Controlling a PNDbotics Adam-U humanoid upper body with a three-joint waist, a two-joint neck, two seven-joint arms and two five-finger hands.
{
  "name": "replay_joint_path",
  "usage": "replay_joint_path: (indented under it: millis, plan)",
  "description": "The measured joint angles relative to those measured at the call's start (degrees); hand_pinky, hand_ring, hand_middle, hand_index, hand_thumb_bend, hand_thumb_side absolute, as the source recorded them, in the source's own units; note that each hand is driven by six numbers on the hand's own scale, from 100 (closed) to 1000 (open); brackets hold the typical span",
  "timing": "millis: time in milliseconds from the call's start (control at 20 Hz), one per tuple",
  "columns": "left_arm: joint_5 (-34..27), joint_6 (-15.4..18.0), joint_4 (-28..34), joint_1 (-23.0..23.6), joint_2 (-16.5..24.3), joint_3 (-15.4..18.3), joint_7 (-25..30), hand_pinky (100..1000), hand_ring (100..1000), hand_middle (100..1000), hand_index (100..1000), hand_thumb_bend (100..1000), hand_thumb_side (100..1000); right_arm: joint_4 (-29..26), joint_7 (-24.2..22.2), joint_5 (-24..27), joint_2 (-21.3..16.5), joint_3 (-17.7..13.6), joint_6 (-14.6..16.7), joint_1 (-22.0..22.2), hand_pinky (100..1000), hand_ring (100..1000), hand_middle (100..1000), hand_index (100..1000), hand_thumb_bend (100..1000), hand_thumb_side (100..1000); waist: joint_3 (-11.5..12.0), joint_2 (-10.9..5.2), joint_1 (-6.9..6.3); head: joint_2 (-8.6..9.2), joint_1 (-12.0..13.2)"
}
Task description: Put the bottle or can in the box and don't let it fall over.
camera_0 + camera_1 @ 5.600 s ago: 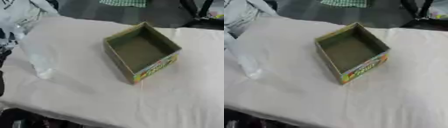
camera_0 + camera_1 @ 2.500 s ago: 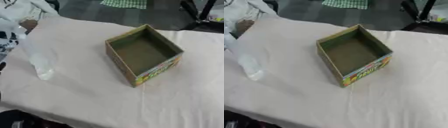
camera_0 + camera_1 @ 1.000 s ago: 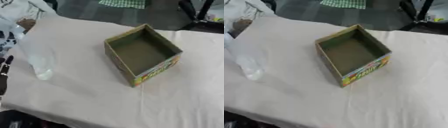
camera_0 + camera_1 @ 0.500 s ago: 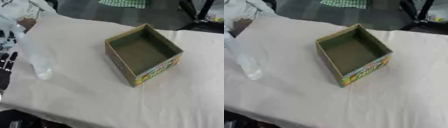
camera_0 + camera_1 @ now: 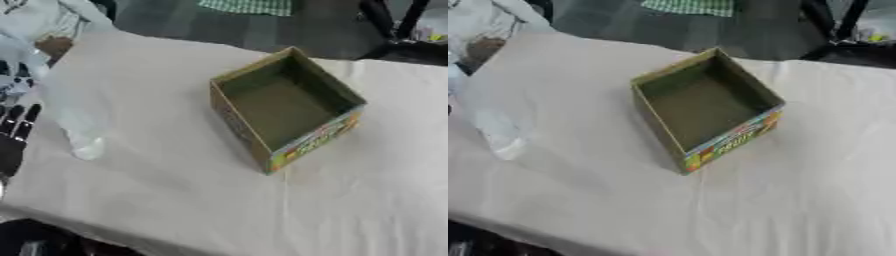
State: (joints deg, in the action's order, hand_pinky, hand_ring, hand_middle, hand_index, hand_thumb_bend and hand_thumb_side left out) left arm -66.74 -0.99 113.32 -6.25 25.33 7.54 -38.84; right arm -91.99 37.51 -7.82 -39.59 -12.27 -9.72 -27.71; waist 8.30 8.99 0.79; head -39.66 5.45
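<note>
One open cardboard box (image 5: 287,107) sits empty near the middle of the cloth-covered table (image 5: 175,200), turned corner-on. A clear plastic bottle (image 5: 74,117) stands near the table's left edge, well apart from the box. Just beside it at that edge, the left hand (image 5: 16,132) shows with fingers straight and spread, holding nothing.

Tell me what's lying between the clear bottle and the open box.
Nothing: in the left eye view only bare white cloth lies between the bottle and the box.
</note>
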Motion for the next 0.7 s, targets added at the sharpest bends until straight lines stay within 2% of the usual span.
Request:
replay_joint_path:
  millis: [700]
  plan:
    - [-2.57, -2.87, -3.07, -2.65, 0.89, -0.99, 0.40, 588, 387, 244, 1000, 728, 681, 0.29, -0.13, 0.01, 0.00, 0.02, 0.13, 0.00, 793, 721, 635, 835, 100, 709, -0.12, 0.07, -0.24, 0.00, 0.33]
